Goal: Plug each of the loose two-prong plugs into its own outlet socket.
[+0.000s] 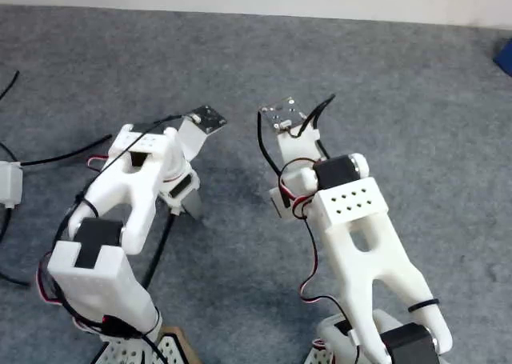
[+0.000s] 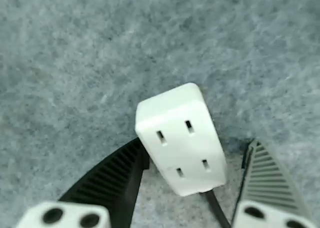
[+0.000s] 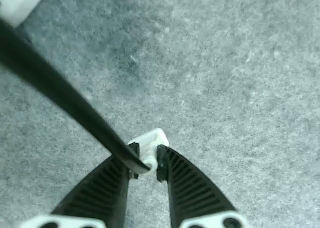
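In the left wrist view a white outlet block (image 2: 180,138) with two two-slot sockets lies face up between the fingers of my left gripper (image 2: 196,150). The gripper is open. The black finger (image 2: 120,178) touches the block's side and the grey finger (image 2: 265,180) stands a little apart from it. A black cable (image 2: 212,205) leaves the block. My right gripper (image 3: 147,155) is shut on a small white plug (image 3: 152,147) just above the grey carpet, and the plug's black cable (image 3: 55,90) runs away slantwise. In the high view the left gripper (image 1: 186,198) points down at the carpet.
Another white plug-like piece (image 1: 10,184) with black cables lies at the left edge of the carpet. A blurred white block (image 3: 20,0) shows in a corner of the right wrist view. A blue object (image 1: 505,56) sits at the far right. Open carpet lies beyond both arms.
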